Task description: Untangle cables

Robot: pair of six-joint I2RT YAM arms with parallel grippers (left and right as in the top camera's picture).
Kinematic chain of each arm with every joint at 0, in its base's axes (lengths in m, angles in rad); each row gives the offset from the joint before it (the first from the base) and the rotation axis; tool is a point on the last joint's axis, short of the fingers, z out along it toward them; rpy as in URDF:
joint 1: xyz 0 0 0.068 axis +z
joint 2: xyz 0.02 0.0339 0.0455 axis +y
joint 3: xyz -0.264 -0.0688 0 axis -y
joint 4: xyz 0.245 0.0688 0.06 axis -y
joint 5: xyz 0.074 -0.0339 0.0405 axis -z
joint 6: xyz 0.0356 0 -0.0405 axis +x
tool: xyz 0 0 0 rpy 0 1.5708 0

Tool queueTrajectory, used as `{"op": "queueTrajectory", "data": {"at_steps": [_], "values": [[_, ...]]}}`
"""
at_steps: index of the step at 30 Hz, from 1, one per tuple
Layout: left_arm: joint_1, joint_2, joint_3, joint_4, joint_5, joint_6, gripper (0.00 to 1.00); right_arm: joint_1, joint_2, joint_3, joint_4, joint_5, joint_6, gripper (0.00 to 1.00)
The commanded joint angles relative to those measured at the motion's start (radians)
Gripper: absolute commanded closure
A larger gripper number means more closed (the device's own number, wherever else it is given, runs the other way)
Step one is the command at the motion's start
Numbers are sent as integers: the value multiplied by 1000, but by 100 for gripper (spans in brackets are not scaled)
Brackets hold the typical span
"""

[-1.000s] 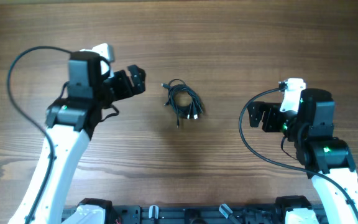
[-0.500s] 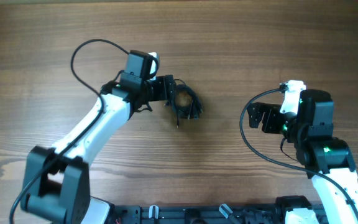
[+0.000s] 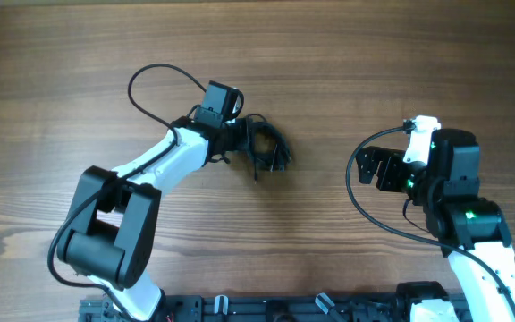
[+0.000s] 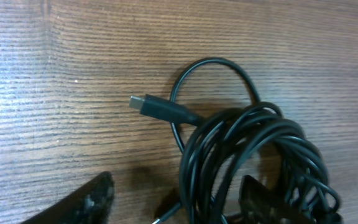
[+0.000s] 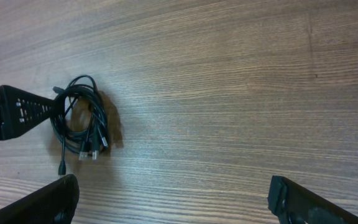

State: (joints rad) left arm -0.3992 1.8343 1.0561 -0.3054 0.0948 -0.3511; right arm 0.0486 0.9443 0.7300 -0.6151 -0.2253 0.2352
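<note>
The cables (image 3: 269, 149) are a small tangle of thin black cords with plug ends on the wooden table. My left gripper (image 3: 247, 143) is open at the tangle's left side. In the left wrist view its two fingers straddle a bundle of strands (image 4: 229, 162), and one plug end (image 4: 151, 107) points left. The tangle also shows in the right wrist view (image 5: 82, 124), far from the right fingers. My right gripper (image 3: 369, 167) is open and empty, well to the right of the tangle.
The thick black arm cable (image 3: 155, 85) loops above the left arm. Another one (image 3: 365, 210) loops beside the right arm. The wooden table (image 3: 329, 72) spreads all round the tangle.
My left arm has swung right from the table's left side and now has its open fingers at the tangle. The right arm has not moved.
</note>
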Motion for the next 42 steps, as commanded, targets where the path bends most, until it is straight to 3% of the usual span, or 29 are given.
{"op": "queueTrajectory", "data": {"at_steps": [1,10,14,19,23,29,35,38,42], "values": [[-3,24,11,6,-16,-2,47,-3,-3,26,-1,-12,11,0],[-70,65,10,13,-3,-5,56,-3,-3,25,-1,-12,11,0],[-69,67,10,15,-3,-4,76,-3,-3,26,-1,-12,11,0],[-60,6,12,14,-3,-1,74,-3,17,25,-1,-12,11,0],[-60,-72,12,-13,15,-2,92,-3,37,25,-1,-14,11,0],[-60,-145,12,-135,245,-2,96,-3,64,25,21,-130,3,1],[-60,-148,12,-142,500,-1,96,1,132,25,71,-316,-41,1],[-60,-148,12,-136,568,-1,96,17,183,25,93,-414,-92,2],[-59,-148,12,-134,575,-2,96,56,249,25,132,-433,-104,14]]}}
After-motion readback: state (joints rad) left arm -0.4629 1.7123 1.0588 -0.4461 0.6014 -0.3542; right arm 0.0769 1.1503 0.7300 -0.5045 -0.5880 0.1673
